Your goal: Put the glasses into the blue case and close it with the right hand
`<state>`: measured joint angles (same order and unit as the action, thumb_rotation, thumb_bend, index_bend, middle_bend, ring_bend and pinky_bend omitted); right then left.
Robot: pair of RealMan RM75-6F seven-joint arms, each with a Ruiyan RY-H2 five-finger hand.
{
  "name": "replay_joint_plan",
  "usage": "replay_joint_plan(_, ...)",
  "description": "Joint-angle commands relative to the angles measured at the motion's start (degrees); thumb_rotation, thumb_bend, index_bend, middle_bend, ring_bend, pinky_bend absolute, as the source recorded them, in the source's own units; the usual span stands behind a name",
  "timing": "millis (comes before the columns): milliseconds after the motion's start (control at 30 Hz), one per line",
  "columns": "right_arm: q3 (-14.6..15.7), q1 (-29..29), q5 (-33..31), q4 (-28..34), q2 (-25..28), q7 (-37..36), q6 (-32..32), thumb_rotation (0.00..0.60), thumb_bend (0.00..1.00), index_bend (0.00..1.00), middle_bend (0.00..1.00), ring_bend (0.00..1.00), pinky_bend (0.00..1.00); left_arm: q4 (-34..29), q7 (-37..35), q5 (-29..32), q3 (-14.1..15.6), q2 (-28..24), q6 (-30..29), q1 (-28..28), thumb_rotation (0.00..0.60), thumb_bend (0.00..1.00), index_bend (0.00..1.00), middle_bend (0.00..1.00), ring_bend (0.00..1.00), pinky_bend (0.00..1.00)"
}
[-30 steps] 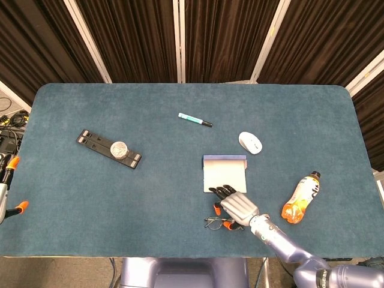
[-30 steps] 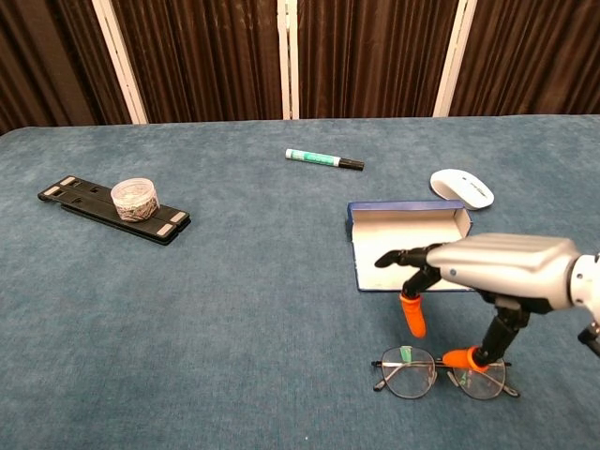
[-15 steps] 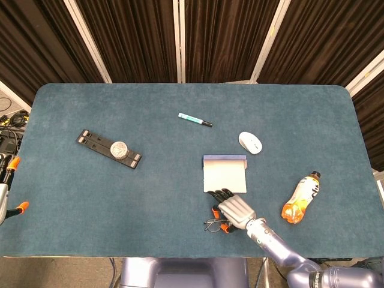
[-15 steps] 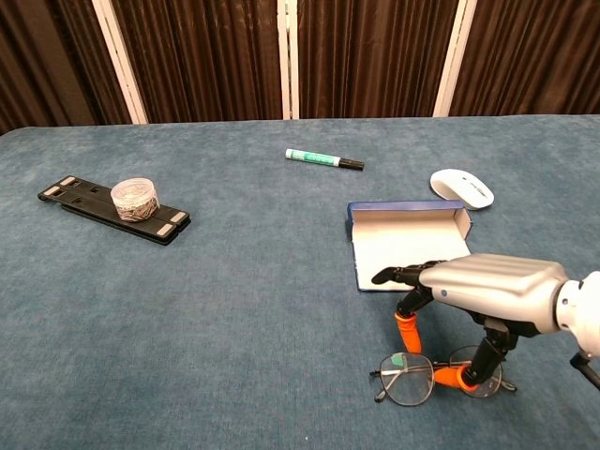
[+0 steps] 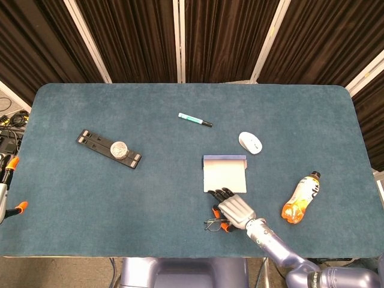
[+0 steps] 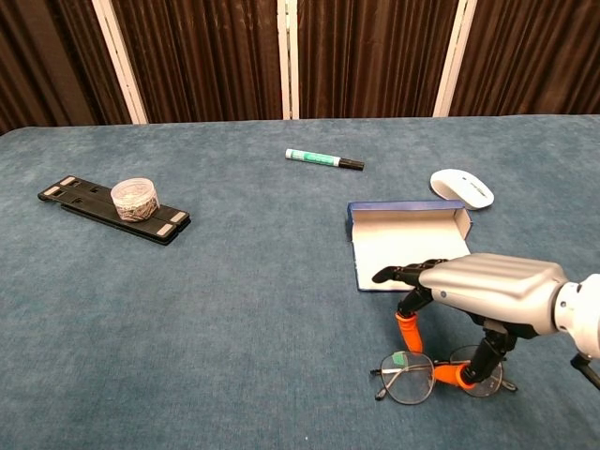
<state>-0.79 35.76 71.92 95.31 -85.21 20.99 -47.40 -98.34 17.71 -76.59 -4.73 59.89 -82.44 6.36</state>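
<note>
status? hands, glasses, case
Right hand down over the glasses, orange fingertips at the frame, no lift. Left hand barely in view at table edge. Blue case open, empty. Nothing between glasses and case.

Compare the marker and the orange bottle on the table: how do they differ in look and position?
The marker is thin, teal and white with a black cap; the orange bottle is fatter, orange with a black cap. The marker lies beyond the blue case; the bottle lies to its right. Both lie on their sides.

Head view looks steeply down from high, whole table (image 5: 90, 198) in frame; chest view low, near, facing forward across it. Both share area around right-hand fingers (image 6: 398, 276).
</note>
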Motion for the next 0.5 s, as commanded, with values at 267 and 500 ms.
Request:
replay_joint_plan(267,0.68,0.25,0.12,0.31,0.87,-0.23,-0.15,0.600,0.27,0.52,0.00,0.00,0.00,-0.10,0.12,0.15,0.13,-0.03,0.01,0.03,0.600,0.00,0.00,0.00,0.00,0.00)
replay_joint_plan(500,1.08,0.47,0.06,-0.17,1.11,-0.09,-0.21,0.600,0.27,0.52,0.00,0.00,0.00,-0.07,0.24,0.36,0.17,0.02,0.23,0.18,0.600,0.00,0.00,0.00,0.00,0.00)
